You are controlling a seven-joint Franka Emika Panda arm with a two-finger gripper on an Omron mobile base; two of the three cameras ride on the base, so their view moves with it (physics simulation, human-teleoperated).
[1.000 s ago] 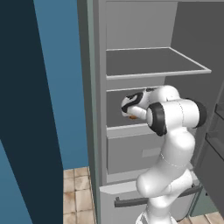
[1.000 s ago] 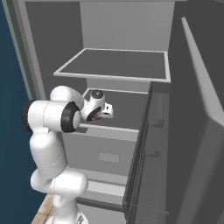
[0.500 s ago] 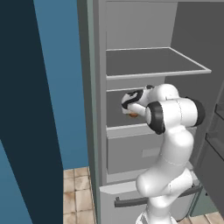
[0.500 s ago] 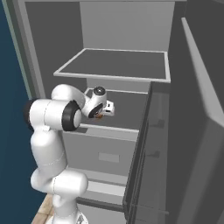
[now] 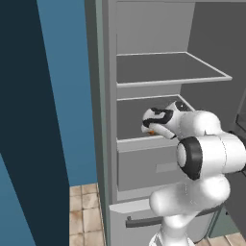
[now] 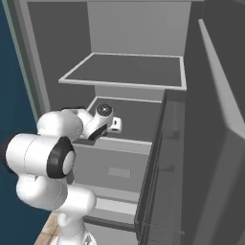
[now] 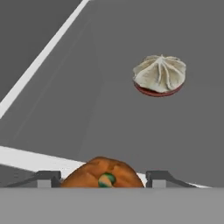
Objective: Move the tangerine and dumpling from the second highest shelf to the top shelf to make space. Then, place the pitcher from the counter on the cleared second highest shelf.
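Tool (image 7: 103,178) jaws have narrowed from a wide spread a moment ago onto the tangerine (image 7: 103,174), and in the hand view the fruit sits squarely between the two dark tips, which stand at either flank of it (contact looks made, though the tips themselves are mostly cut off at the bottom edge). In the left base view a sliver of orange (image 5: 151,132) peeks out under the white hand at the front lip of the second highest shelf (image 5: 132,113). My reading is that the grasp on the first item is done and the lift to the top shelf (image 5: 168,69) is what comes next; nothing has left its level yet.

Beyond the fruit, well apart from it and deeper on the same shelf, the dumpling (image 7: 159,74) rests untouched.

The tangerine is a dimpled orange ball with a small green stem scar facing the camera; it should be firm but round enough to roll if it slips out. The dumpling is a pale cream dome pleated into folds that meet at the crown, with a reddish-brown rim at its base, and looks soft. Both shelves are flat, matte dark grey slabs edged in thin white, and the top one has bare surface to take both pieces.
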